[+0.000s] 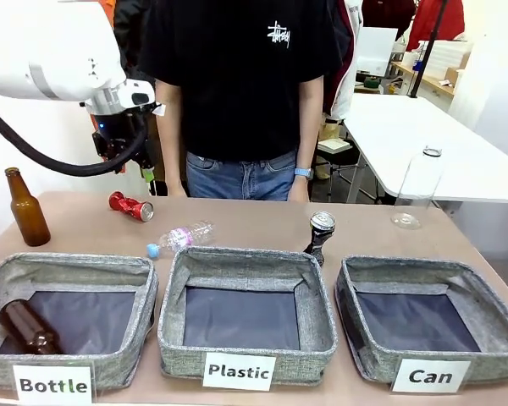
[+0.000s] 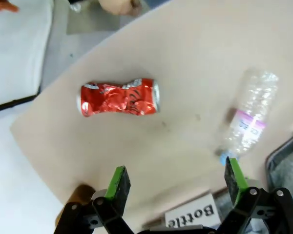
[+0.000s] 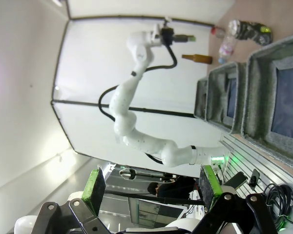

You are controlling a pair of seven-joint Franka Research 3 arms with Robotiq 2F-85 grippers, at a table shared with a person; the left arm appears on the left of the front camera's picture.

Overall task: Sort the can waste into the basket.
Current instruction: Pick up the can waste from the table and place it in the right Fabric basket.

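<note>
The red crushed can (image 1: 131, 205) lies on its side at the table's far left; in the left wrist view the red can (image 2: 119, 97) is ahead of the fingers. My left gripper (image 1: 135, 169) hangs open above and slightly in front of it, and the left gripper (image 2: 176, 179) holds nothing between its green pads. The dark crushed can (image 1: 320, 235) stands upright behind the middle bin, silver top up. The "Can" basket (image 1: 381, 359) sits at the front right with nothing inside. My right gripper (image 3: 151, 185) is open, off to the side of the table, away from the baskets.
A clear plastic bottle (image 1: 180, 238) lies behind the left end of the "Plastic" bin, and another (image 1: 419, 188) stands at the far right. One brown bottle (image 1: 27, 209) stands at the far left; a second (image 1: 25, 326) lies in the "Bottle" bin. The "Plastic" bin (image 1: 173, 326) is in the middle. A person stands across the table.
</note>
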